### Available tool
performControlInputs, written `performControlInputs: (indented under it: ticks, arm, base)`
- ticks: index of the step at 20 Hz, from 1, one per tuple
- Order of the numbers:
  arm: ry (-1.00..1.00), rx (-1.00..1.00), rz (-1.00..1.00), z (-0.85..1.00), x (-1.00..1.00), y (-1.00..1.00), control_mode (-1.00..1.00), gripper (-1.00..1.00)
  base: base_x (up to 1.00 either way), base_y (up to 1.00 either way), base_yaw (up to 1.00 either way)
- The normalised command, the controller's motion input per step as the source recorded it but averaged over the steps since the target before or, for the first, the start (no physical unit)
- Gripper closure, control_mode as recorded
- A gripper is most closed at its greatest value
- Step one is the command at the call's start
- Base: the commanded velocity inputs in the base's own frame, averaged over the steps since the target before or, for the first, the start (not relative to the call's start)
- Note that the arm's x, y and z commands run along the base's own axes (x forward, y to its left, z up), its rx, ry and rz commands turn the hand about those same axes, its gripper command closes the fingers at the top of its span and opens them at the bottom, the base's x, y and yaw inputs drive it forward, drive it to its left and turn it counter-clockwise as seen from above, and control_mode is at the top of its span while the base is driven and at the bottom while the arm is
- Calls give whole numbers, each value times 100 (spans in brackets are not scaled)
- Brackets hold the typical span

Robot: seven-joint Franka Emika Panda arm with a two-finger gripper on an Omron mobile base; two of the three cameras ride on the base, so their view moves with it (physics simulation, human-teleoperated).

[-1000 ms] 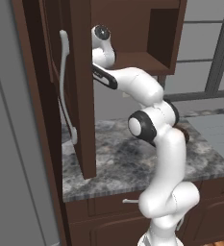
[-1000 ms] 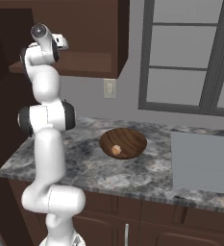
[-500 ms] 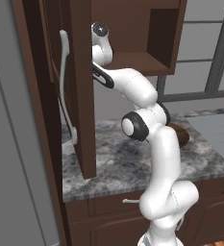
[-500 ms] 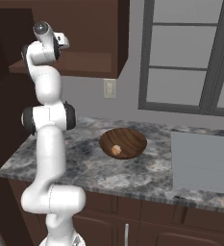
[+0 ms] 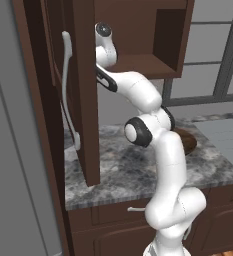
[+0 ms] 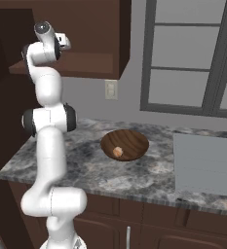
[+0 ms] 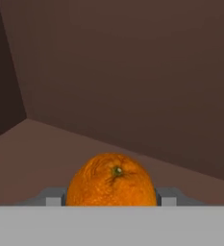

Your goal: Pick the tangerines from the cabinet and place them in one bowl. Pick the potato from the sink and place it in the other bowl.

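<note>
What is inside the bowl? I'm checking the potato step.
One small tan lump, likely the potato, lies inside the wooden bowl. In the left base view the arm covers most of the bowl.

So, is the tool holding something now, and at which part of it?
Yes. The tool is shut on the tangerine inside the cabinet, gripping it at its two opposite sides, low on the fruit; its stem end faces the camera.

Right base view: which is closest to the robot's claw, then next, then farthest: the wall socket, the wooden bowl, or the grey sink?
1. Wall socket: on the wall just below the cabinet, where the arm reaches in.
2. Wooden bowl: lower down on the counter, with a small lump in it.
3. Grey sink: far right end of the counter.
</note>
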Motion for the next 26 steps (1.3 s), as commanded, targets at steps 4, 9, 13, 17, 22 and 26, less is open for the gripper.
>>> performControlInputs:
  ticks: [4, 9, 13, 17, 22, 26]
  arm:
    - [-10, 0, 0, -3, -18, -34, -100, 100]
    - [-12, 0, -2, -8, -50, -48, -100, 100]
    - [-14, 0, -3, -38, -63, -39, -100, 100]
    - [-17, 0, 0, -65, -53, -21, -100, 100]
    - [-17, 1, -3, -20, -59, -35, -100, 100]
    - [-6, 4, -3, 16, -75, -49, -100, 100]
  base:
    - [0, 0, 0]
    - [0, 0, 0]
    - [0, 0, 0]
    - [0, 0, 0]
    - [0, 0, 0]
    - [0, 0, 0]
